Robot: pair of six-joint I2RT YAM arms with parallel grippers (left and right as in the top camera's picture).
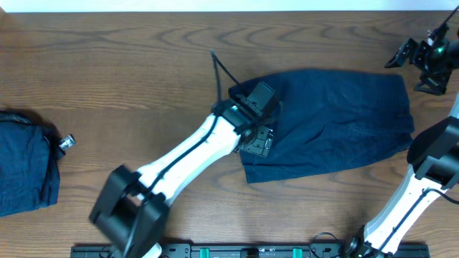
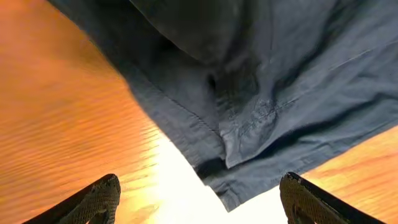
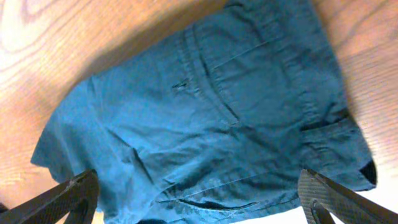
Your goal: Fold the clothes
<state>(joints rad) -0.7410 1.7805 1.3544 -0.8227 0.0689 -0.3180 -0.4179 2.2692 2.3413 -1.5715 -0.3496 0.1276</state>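
My left gripper [image 2: 198,194] spread wide at the navy shorts [image 1: 337,118], my right gripper [image 3: 199,190] spread, raised near them, dark garment [image 1: 25,161] bundled far left.

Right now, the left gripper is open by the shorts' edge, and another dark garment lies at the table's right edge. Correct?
No: the overhead view shows the other dark garment at the table's left edge. The left gripper is indeed open by the shorts' edge.

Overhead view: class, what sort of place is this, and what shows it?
Probably a robotics lab bench: a left arm and a right arm stand at a wooden table, with dark blue shorts laid out and another dark garment at its edge.
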